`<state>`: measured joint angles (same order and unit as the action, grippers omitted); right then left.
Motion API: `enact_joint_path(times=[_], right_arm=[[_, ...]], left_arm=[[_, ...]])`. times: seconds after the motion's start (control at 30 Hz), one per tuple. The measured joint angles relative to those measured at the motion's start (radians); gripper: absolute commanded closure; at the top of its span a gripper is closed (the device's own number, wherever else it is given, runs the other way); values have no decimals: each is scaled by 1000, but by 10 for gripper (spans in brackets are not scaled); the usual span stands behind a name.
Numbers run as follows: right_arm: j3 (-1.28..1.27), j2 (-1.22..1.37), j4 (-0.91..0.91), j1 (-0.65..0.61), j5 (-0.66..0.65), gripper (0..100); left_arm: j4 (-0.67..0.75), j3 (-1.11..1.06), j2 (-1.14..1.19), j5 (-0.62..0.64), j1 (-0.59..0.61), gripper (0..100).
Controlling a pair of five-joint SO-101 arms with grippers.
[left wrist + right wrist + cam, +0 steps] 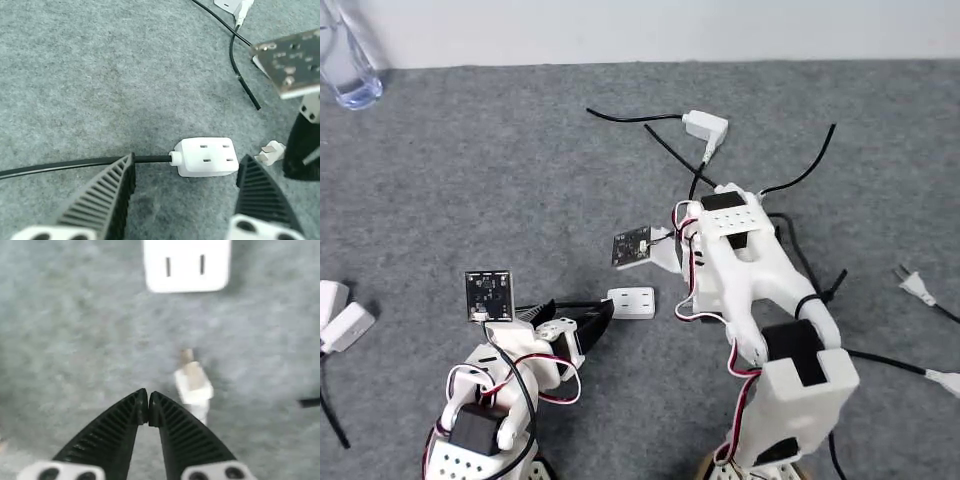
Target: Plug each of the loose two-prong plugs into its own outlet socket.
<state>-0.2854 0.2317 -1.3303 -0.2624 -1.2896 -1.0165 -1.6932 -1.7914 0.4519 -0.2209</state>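
While the left gripper [188, 167] stands spread wide and holds nothing, a white outlet [205, 156] lies flat on the grey desk [470, 170] just ahead of its black fingers [107, 195]. The outlet is about mid-desk, toward the edge where the arms stand. Its sockets face up and its black cord [65, 164] runs off past one finger. A small white plug [270, 152] lies just beside the outlet's free end, prongs turned toward it but not in it. The right gripper [148, 401] is clenched tip to tip on nothing, low over the desk. That small plug sits right beside its tips, apart from them as far as I can see. Further off, a corded plug [705, 127] lies toward the far edge with its black lead trailing away, and a bare-pronged plug [917, 285] lies near the right edge. Two white blocks [340, 320] sit at the left edge, and a clear bottle [348, 65] stands in the far left corner.
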Motion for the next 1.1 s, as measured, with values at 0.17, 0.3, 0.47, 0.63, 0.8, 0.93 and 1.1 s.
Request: enact_joint_path(times=[0.17,0.3,0.47,0.63,0.8,0.93,1.1], right_arm=[[-2,0,141,0,0,990],[21,31,192,3,-3,990],[61,44,187,2,-3,990],[64,48,187,8,-3,990],[68,41,132,14,0,990],[68,15,123,21,0,990],[68,14,137,23,0,990]], left_arm=[[0,0,0,0,0,689],[0,0,0,0,0,689],[0,0,0,0,0,689],[0,0,0,0,0,689],[0,0,0,0,0,689],[0,0,0,0,0,689],[0,0,0,0,0,689]])
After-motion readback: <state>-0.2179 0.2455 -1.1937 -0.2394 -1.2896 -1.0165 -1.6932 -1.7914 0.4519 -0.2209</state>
